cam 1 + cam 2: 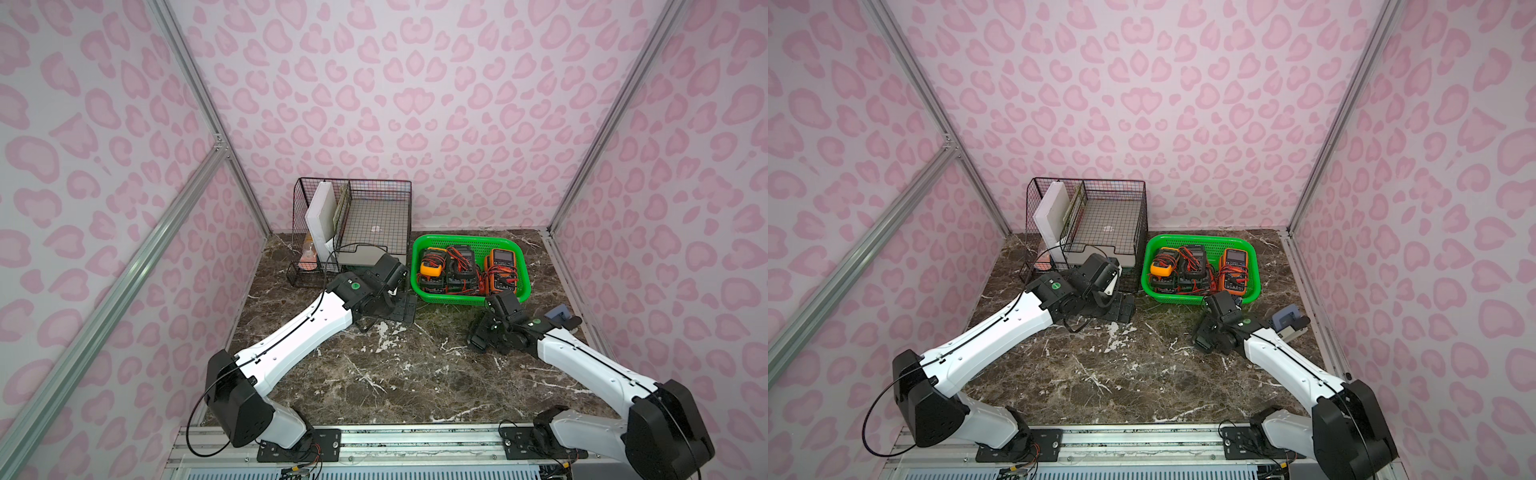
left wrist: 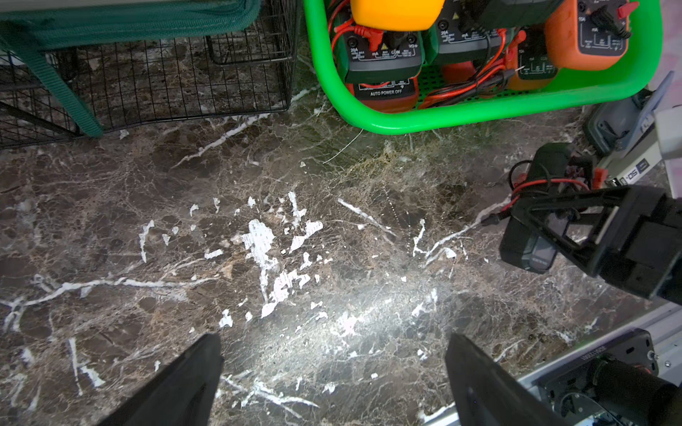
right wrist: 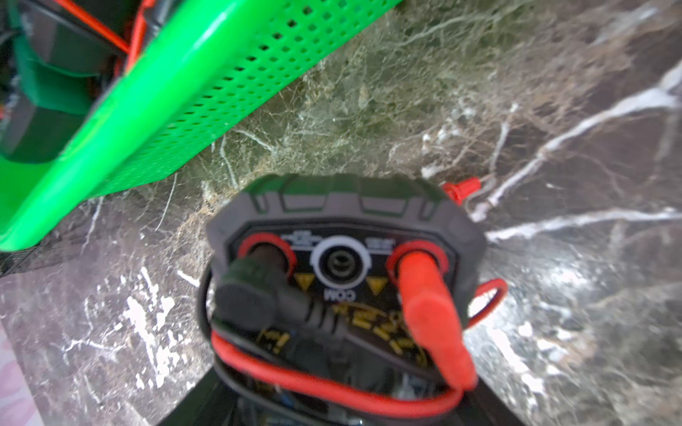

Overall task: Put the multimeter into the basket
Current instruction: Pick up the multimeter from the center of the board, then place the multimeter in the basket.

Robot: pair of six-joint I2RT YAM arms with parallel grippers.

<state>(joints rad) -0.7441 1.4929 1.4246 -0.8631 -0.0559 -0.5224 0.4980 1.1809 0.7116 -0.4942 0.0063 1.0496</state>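
A black multimeter [image 3: 343,228] with red and black leads plugged in sits between the jaws of my right gripper [image 3: 339,387], which is shut on its sides. The left wrist view shows that multimeter [image 2: 531,243] low over the marble table, with the right gripper [image 2: 550,221] across it. The green basket [image 1: 469,300] stands just beyond; its rim [image 3: 147,85] is close to the multimeter's front end. Several other multimeters [image 1: 500,262] lie inside. My left gripper [image 2: 332,343] hangs open over bare table, left of the basket [image 2: 461,114], with nothing in it.
A black wire-mesh organizer [image 1: 353,224] with a white book and a grey, teal-edged fabric item stands at the back, left of the basket. A blue-grey device [image 1: 561,316] lies by the right wall. Aluminium frame posts and patterned walls close in three sides.
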